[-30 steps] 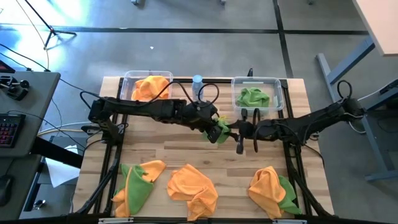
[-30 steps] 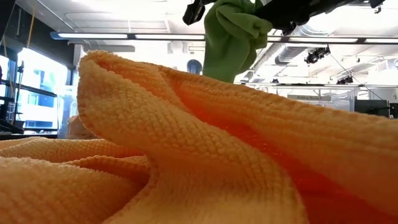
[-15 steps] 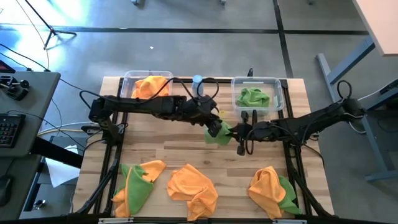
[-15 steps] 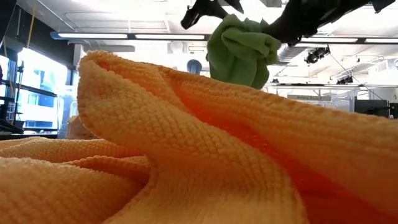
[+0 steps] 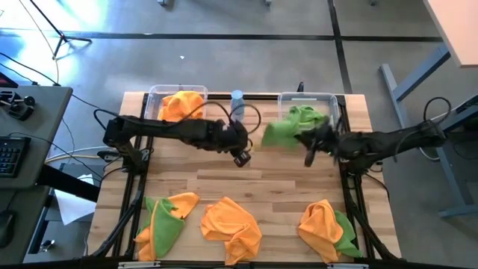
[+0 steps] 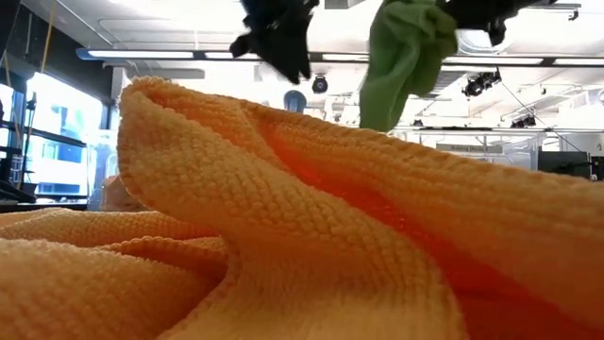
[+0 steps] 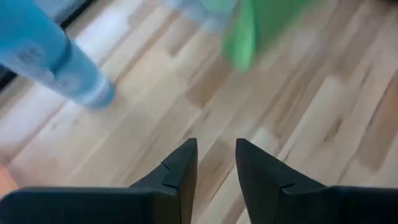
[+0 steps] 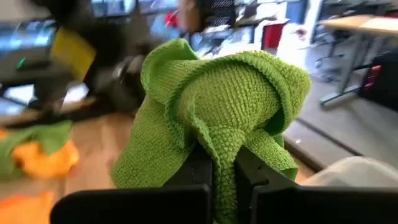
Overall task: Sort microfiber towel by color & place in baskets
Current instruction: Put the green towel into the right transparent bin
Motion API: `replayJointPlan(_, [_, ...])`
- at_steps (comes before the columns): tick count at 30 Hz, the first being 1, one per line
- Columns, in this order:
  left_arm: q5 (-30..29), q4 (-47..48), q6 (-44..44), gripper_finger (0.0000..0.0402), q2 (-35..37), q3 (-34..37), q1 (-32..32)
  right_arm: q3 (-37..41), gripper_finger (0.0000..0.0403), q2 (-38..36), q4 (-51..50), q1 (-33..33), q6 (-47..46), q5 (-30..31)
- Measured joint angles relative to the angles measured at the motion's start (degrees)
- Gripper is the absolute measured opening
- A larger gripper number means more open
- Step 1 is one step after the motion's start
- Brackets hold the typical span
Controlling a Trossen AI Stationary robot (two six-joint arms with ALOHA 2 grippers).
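My right gripper is shut on a bright green towel, which it carries in the air just left of the right basket. That see-through tub holds another green towel. The left basket holds an orange towel. My left gripper hovers over the table's middle, open and holding nothing. In the low view the green towel hangs to the right of the left gripper. My right gripper pinches a bunched fold of the green towel between its two fingers, several layers together. The towel is lifted clear of the table, and in the low view its slack body hangs below the gripper.
A small bottle with a blue cap stands between the baskets at the far edge. Three heaps lie along the near edge: an orange and green one, an orange one, and an orange and green one. Bare wood lies between.
The green towel has passed from my left gripper to my right. The left gripper let go and drew back toward the table's left. The right gripper took hold and carried the towel up and toward the far right, near the right basket.
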State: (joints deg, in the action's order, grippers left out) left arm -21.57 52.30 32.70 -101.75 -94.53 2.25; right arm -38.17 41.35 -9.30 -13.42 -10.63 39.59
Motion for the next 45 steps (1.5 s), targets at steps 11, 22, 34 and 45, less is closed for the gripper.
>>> replayJointPlan(11, [1.0,-16.6,-2.0,0.009,9.3,21.4,1.6,-7.1,0.0003,-6.2,-16.8,8.2,-8.5,7.4])
replayJointPlan(22, [3.3,-26.9,-8.4,0.0089,27.4,38.2,-1.9,-17.8,0.0003,7.2,-40.0,23.6,-23.9,3.3])
replayJointPlan(34, [8.3,-26.6,-18.4,0.0089,41.3,43.8,-5.8,-18.0,0.0003,22.5,-43.7,40.7,-33.1,-17.9])
replayJointPlan(45, [12.6,-26.3,-19.4,0.0089,51.8,52.1,-9.1,-18.0,0.0012,33.3,-42.4,52.3,-35.2,-29.2])
